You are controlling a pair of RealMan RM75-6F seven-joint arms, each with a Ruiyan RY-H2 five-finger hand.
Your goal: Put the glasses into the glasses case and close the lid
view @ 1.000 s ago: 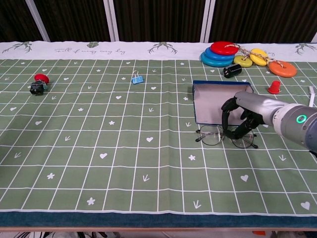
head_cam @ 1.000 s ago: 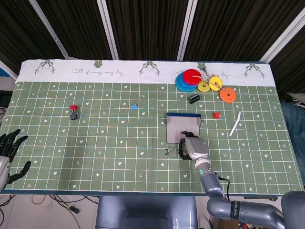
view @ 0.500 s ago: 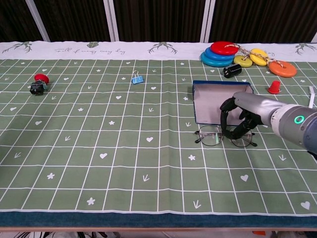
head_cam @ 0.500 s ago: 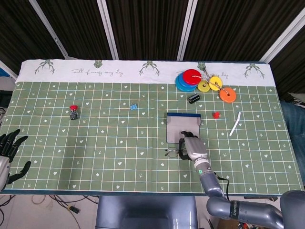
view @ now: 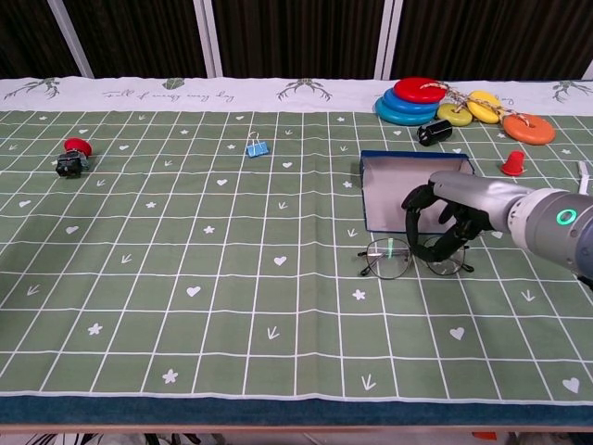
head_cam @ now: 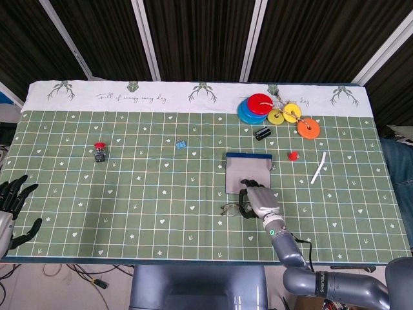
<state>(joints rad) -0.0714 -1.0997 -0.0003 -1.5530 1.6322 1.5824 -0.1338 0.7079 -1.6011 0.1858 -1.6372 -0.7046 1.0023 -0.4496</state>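
Note:
The thin-rimmed glasses point(view: 387, 260) lie on the green mat just in front of the open grey glasses case point(view: 389, 190), whose blue-edged lid lies flat. In the head view the glasses point(head_cam: 230, 208) show left of my right hand point(head_cam: 258, 201), below the case point(head_cam: 245, 169). My right hand point(view: 445, 213) arches over the right lens, thumb by the bridge and fingers curled round the far side, and grips the glasses. That lens is partly hidden by the fingers. My left hand point(head_cam: 13, 200) hangs off the table's left edge, fingers spread, holding nothing.
Coloured discs point(view: 422, 97) are stacked at the back right, with a black cylinder point(view: 434, 133) and a small red cone point(view: 511, 163) near the case. A white stick point(head_cam: 318, 168) lies at the right. A blue binder clip point(view: 256, 146) and a red-topped button point(view: 72, 156) sit further left.
My right hand has shifted slightly left and the glasses have slid left with it, turning a little. The left hand has not moved.

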